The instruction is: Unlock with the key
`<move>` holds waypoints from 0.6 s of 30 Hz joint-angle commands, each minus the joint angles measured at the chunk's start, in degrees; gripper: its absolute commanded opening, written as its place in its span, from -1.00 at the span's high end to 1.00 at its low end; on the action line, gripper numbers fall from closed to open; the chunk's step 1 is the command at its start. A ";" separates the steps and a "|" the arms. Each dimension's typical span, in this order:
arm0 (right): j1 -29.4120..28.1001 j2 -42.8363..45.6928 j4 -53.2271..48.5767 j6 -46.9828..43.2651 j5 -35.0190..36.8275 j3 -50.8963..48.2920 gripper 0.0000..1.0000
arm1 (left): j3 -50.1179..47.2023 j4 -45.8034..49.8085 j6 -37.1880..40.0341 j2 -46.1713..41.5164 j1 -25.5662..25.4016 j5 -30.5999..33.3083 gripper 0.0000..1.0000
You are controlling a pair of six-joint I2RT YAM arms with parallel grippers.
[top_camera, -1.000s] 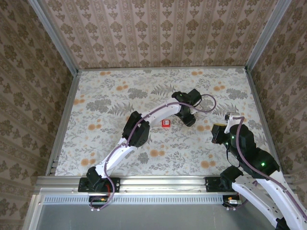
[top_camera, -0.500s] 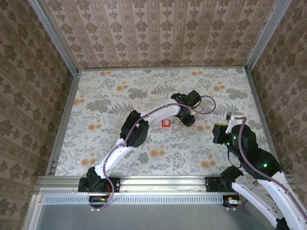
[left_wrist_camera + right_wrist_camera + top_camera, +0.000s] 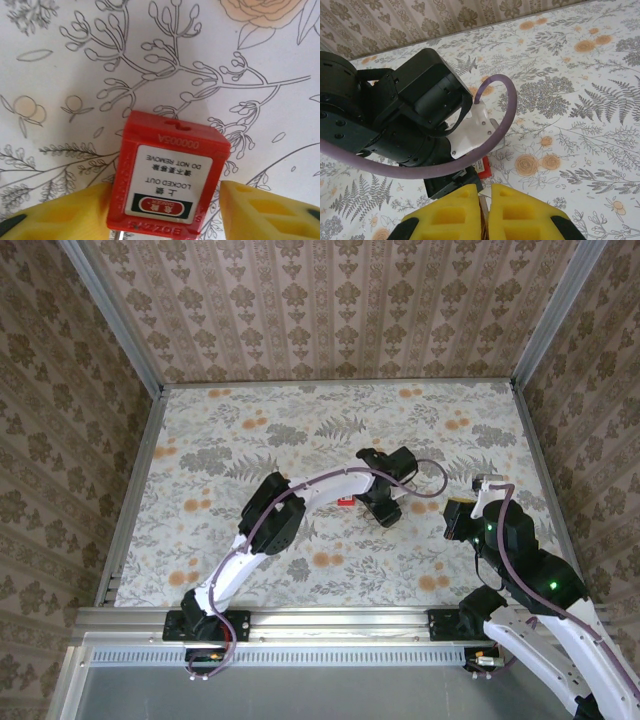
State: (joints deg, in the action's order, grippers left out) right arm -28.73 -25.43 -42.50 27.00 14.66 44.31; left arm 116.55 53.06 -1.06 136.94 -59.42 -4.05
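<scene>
Red plastic padlock (image 3: 167, 180) with a white label lies on the floral tabletop (image 3: 250, 75), between the released yellow fingers (image 3: 65, 215) of the left gripper (image 3: 162, 200); right gripper (image 3: 484, 192) is clenched on what looks like a thin metal key (image 3: 483, 215)
</scene>
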 commanded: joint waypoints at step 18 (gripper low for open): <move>0.32 2.20 -1.46 -0.55 1.07 1.48 1.00 | 8.01 8.86 6.15 5.97 -0.31 0.45 0.11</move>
State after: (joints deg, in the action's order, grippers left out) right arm -28.73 -24.03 -42.72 27.00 14.66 44.31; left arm 124.95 61.28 4.08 141.43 -59.55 -2.83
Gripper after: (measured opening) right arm 0.084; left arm 0.466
